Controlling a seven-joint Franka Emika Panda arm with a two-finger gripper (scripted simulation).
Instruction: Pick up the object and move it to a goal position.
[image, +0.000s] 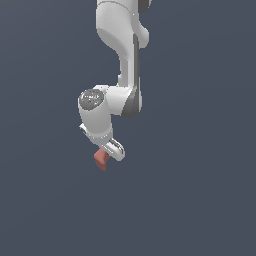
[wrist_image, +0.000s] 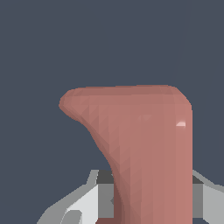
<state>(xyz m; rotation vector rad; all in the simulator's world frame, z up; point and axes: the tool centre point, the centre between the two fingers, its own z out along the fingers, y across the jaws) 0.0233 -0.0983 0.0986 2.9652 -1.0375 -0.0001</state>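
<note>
Pick looks done: my hand (image: 107, 152) is clamped on the block (image: 101, 160), which sticks out just below the fingers and fills the wrist view. No goal marker visible, so I can't tell how much transport is left.

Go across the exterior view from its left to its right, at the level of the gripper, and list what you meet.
Bare dark backdrop → reddish-brown block → white gripper, which overlaps the block's right side and appears to hold it → bare backdrop again.
</note>
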